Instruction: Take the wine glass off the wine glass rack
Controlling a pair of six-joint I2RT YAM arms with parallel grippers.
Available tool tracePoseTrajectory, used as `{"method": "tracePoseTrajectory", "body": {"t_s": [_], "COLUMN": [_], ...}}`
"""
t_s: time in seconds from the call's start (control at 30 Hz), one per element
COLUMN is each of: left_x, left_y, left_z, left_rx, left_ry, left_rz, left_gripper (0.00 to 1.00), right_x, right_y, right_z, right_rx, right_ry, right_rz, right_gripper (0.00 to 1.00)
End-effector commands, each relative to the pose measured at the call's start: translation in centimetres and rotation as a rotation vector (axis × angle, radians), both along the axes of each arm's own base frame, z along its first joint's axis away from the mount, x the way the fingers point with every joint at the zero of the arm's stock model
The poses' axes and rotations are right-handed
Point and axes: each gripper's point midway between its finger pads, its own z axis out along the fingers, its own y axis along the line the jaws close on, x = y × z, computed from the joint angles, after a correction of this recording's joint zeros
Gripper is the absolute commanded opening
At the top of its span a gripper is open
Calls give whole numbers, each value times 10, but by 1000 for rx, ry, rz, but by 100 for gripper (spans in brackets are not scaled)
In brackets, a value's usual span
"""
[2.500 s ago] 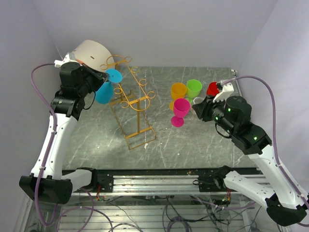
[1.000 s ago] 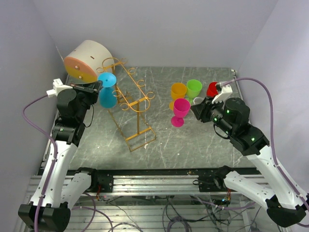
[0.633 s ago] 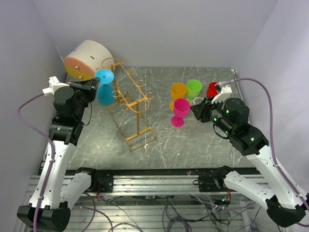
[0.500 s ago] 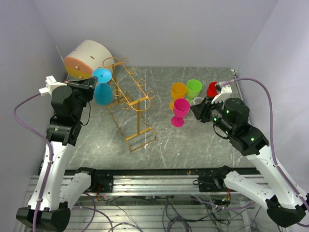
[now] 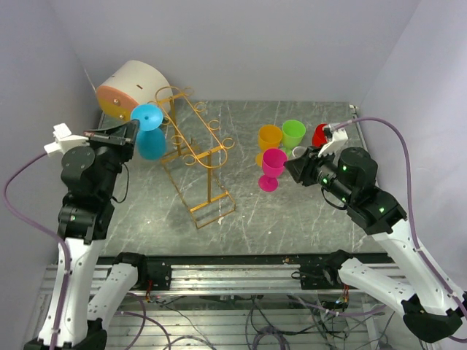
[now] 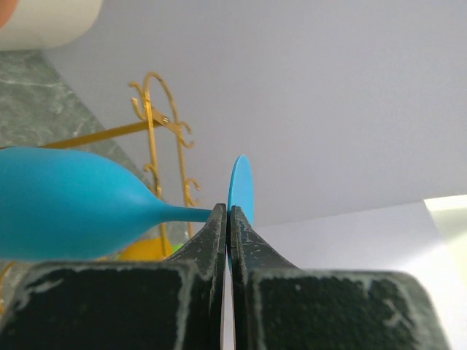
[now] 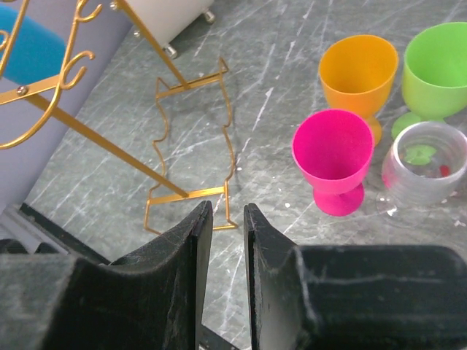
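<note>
Wine glass (image 6: 73, 200) stem pinched by left gripper (image 6: 228, 219), beside rack (image 6: 151, 117)

place: robot lab test cell | signs: plain walls (image 5: 241, 44), aluminium rail (image 5: 241, 275), loose cables (image 5: 271, 322)

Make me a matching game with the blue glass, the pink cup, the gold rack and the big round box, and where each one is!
Things:
1. blue plastic wine glass
2. pink plastic goblet
3. thin gold wire rack
4. round white-and-orange drum box

Places:
A. far left corner of the grey marble table
B. standing upright beside the orange plastic cup
C. pinched by its stem in the jaws of the left gripper
D. standing on the table's left half

Pairs: 1-C, 2-B, 3-D, 4-A
</note>
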Motion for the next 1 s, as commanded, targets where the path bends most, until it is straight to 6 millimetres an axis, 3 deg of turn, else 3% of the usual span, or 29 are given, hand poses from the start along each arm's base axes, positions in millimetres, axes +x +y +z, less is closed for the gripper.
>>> {"method": "tracePoseTrajectory", "body": {"t_s": [0.0,0.27,0.47,0.6,0.73,0.97], "left_x": [-44,-126,-159,-167,-175,-191], "left_y": [-2,-11,-46,-70,-80,-81], "left_z": [47,103,142,153,156,163], "left_rx": [-46,-74,-67,-152,-225,-285], "left_ry": [-142,-331,-453,-532,-583,-652], "left_rz": [-46,-155,-389,-584,-707,-779], "left_gripper": [7,8,8,7,7,7], "right_x": [-14,-67,-103,-111,-113,-90], "right_y": [17,69,97,105,112,133], "right_z": [32,83,111,138,157,159], "right_rx": [78,257,361,450,524,571], "right_ry": [-57,-141,-219,-334,-377,-339], "right_rz": [120,545,892,1008,1088,1127], "right_gripper": [25,29,47,52,57,58]}}
